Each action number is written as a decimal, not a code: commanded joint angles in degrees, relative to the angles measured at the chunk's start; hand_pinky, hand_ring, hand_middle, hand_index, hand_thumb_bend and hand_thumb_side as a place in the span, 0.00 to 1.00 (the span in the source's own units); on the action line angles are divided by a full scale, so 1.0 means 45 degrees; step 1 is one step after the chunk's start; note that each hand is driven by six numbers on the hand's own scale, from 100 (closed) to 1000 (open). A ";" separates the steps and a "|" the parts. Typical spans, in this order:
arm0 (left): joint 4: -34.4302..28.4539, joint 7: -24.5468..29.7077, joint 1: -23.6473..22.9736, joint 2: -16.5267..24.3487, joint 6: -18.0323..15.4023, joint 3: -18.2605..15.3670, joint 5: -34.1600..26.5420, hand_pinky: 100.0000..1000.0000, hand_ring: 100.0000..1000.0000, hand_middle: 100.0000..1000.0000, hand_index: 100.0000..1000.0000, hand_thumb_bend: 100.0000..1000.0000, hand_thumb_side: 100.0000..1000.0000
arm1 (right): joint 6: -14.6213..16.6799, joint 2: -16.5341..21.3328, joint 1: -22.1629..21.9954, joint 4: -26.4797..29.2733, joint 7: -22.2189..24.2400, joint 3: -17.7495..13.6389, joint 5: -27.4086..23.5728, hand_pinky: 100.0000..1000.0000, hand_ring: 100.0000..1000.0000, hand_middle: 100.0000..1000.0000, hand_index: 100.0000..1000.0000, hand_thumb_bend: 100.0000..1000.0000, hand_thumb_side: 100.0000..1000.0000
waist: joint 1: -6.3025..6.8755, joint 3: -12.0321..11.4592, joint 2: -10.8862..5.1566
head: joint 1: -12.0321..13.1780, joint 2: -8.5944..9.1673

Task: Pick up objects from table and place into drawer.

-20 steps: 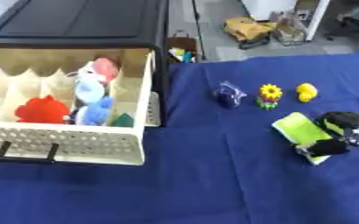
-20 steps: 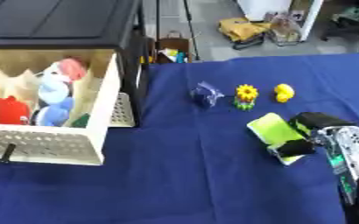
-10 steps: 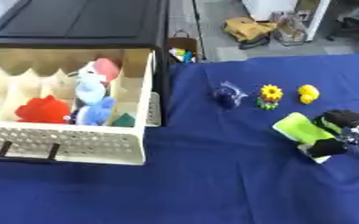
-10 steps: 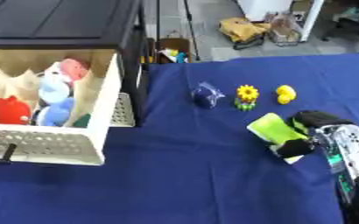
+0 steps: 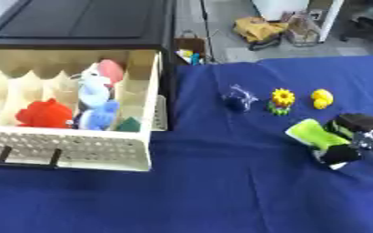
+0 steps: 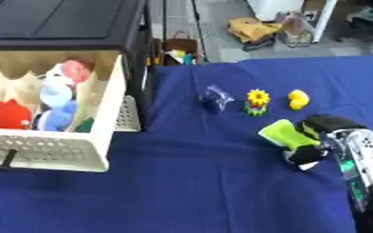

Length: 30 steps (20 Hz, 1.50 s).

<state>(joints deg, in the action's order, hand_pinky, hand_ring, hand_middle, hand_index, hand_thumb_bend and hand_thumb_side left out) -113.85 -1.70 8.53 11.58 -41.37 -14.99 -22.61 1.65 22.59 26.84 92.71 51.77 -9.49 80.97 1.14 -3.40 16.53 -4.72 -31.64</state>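
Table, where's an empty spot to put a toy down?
The blue table is bare in front, between the drawer and the right hand, which grips a green thing. It's crowded behind: clear bag, sunflower toy, yellow duck.

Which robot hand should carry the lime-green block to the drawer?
Right. The right robot hand is already curled around the lime-green block on the blue cloth; the left robot hand is out of view.
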 commanded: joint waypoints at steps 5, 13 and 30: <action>-0.0166 0.0013 0.0113 0.0236 0.0034 -0.0010 -0.0016 0.60 0.65 0.75 0.85 0.17 1.00 | 0.0051 0.0211 0.0153 0.0995 0.0045 0.0063 -0.0423 0.70 0.84 0.54 0.65 0.16 0.59 | -0.0005 0.0017 -0.0211 | 0.0014 0.0131; -0.0166 0.0020 0.0111 0.0324 0.0051 -0.0013 -0.0099 0.60 0.65 0.75 0.85 0.17 1.00 | -0.0076 0.0373 0.0354 0.2024 0.0045 0.0030 -0.0714 0.69 0.83 0.52 0.63 0.15 0.60 | -0.0056 0.0029 -0.0292 | 0.0026 0.0140; -0.0166 0.0030 0.0040 0.0449 0.0077 -0.0021 -0.0234 0.60 0.65 0.75 0.85 0.17 1.00 | 0.0201 0.1241 0.1715 0.4357 0.0045 0.0627 -0.2149 0.67 0.82 0.47 0.59 0.13 0.65 | -0.0126 -0.0018 -0.0480 | -0.0015 0.0061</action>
<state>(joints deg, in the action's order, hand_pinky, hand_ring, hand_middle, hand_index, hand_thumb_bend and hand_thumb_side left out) -113.85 -1.58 8.52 12.01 -41.24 -14.99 -23.50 2.17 26.02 33.49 110.30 52.00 -6.86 72.45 0.59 -3.50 15.44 -4.72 -31.63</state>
